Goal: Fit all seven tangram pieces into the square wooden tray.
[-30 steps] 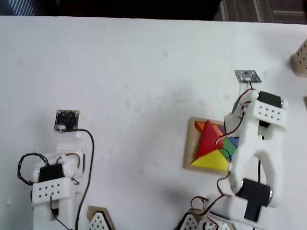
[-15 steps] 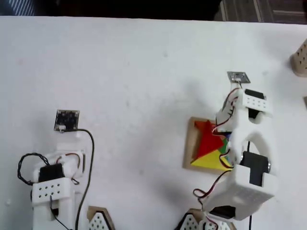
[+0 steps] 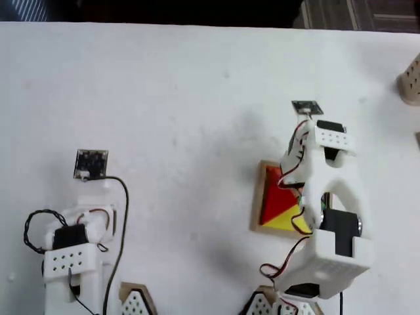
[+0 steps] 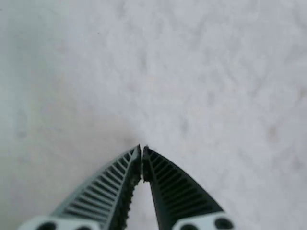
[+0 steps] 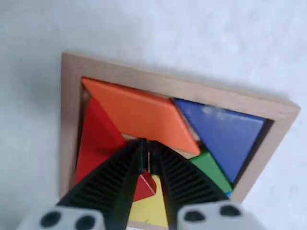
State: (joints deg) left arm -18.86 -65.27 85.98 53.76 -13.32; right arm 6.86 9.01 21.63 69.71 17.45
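The right pincer (image 5: 146, 154) is held closed, tips set among the tangram pieces (image 5: 139, 114) in the wooden tray (image 5: 169, 84) at the right of the tabletop (image 3: 164, 98), seemingly to nudge them flat; the left pincer (image 4: 142, 152) is parked shut, near left

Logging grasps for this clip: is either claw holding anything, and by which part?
Nothing is held. The left claw is shut over the table; the right claw is shut, empty, above the orange piece.

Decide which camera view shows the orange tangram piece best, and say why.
The right wrist view: the orange piece lies in the wooden tray, its top nearly all visible. In the high view the right arm covers most of it, leaving a sliver. The left wrist view faces the white table instead.
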